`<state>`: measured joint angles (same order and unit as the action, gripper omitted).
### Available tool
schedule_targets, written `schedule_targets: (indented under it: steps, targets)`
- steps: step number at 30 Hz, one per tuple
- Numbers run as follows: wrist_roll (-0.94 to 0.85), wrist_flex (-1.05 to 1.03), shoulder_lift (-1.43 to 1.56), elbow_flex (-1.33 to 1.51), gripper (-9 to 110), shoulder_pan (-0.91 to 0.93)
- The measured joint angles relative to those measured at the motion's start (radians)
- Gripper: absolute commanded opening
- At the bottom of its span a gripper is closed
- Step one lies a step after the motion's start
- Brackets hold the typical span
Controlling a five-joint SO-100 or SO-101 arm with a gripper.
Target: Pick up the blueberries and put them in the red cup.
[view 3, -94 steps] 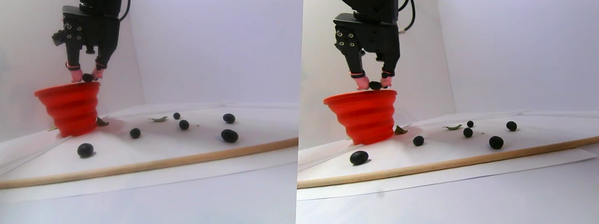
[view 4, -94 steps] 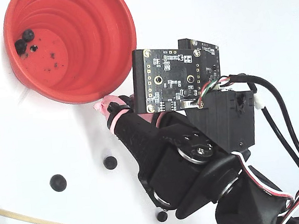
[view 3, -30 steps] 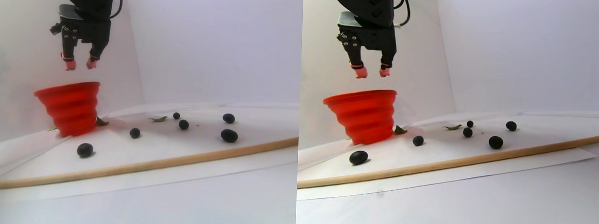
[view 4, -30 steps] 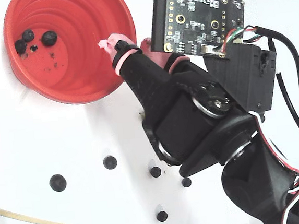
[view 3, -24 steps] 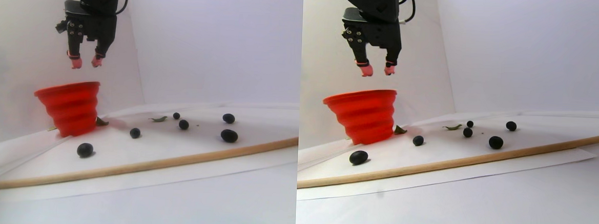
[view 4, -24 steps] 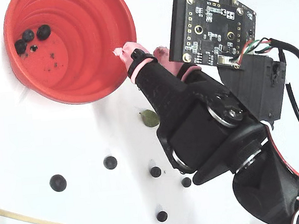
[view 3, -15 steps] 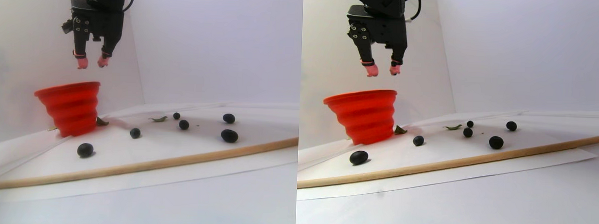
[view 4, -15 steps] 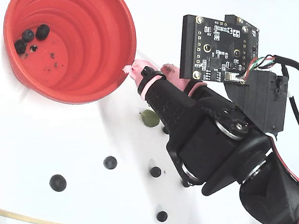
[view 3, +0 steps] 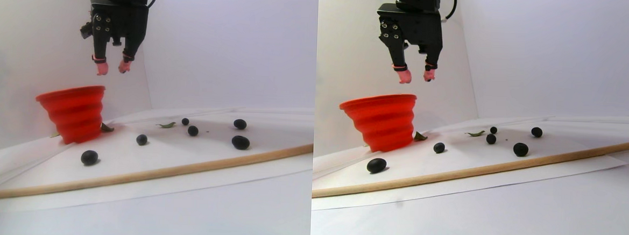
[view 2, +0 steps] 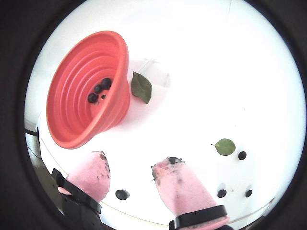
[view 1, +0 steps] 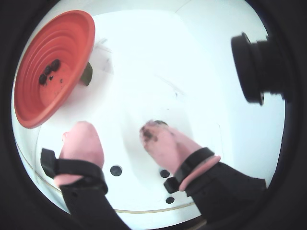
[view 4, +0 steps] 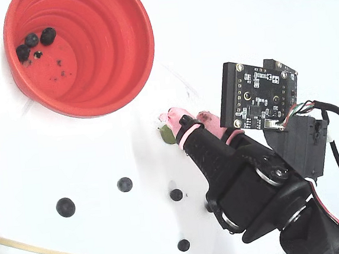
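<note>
While empty, spread jaws hang beside red cup (view 4: 123, 77).

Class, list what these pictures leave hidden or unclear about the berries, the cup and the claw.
- Cup contents: the stereo pair view shows only the red cup's outer wall.
- Loose blueberries: in the fixed view the arm covers part of the table, so no full count.
- Claw: wrist views cut it off at the lower edge.

light: bright, even, white surface close to blown out in both wrist views
shadows: soft, faint
distortion: both wrist views fisheye, ringed by a black circular border
blur: pink fingertips (view 2: 180, 184) slightly soft
stereo pair view: cool lilac tint
</note>
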<state>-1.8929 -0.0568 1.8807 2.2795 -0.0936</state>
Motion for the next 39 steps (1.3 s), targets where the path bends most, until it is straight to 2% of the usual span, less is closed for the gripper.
schedule_targets:
  steps: [39]
  targets:
    - [-0.107,-0.002,0.006,0.149,17,0.132]
